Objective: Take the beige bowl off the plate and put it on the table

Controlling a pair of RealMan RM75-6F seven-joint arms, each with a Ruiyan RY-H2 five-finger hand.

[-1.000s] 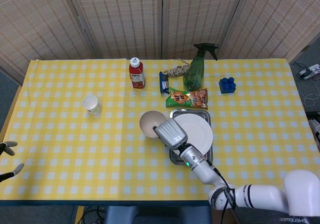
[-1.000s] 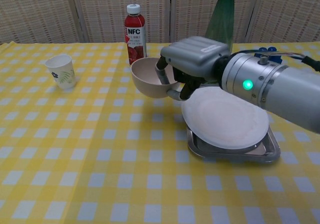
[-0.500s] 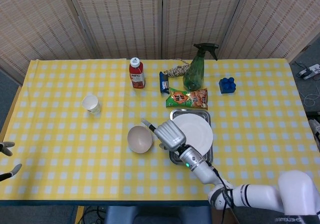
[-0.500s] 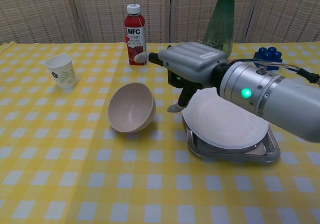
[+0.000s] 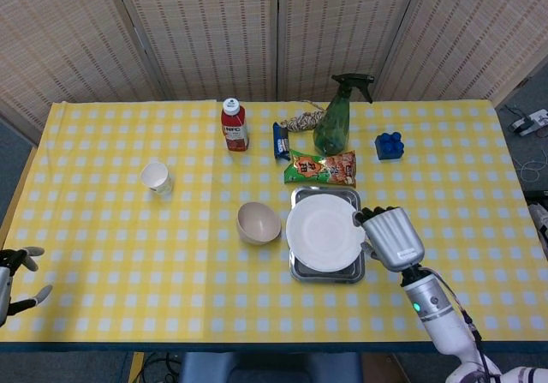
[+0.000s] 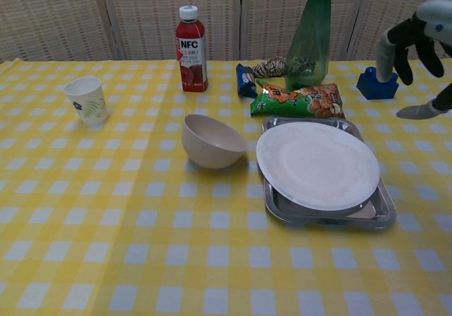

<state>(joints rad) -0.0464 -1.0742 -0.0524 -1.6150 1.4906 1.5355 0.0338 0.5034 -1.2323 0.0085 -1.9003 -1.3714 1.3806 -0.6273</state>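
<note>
The beige bowl (image 5: 259, 223) (image 6: 212, 141) stands tilted on the yellow checked tablecloth, just left of the white plate (image 5: 324, 232) (image 6: 318, 165). The plate lies on a metal tray (image 5: 326, 272) (image 6: 326, 218). My right hand (image 5: 392, 237) (image 6: 417, 37) hovers to the right of the tray, raised off the table, fingers apart and holding nothing. It is well apart from the bowl. My left hand (image 5: 15, 278) shows only at the lower left edge of the head view, over the table's front left corner, fingers spread and empty.
Behind the tray lie a snack bag (image 5: 321, 167) and a dark blue packet (image 5: 280, 140). A green spray bottle (image 5: 334, 117), a red NFC bottle (image 5: 234, 124) and a blue block (image 5: 389, 146) stand further back. A paper cup (image 5: 156, 178) stands at the left.
My right hand let go of the bowl, which tipped on its side and then rocked over, still tilted on the cloth. The hand drew back from left of the plate to right of the tray.
</note>
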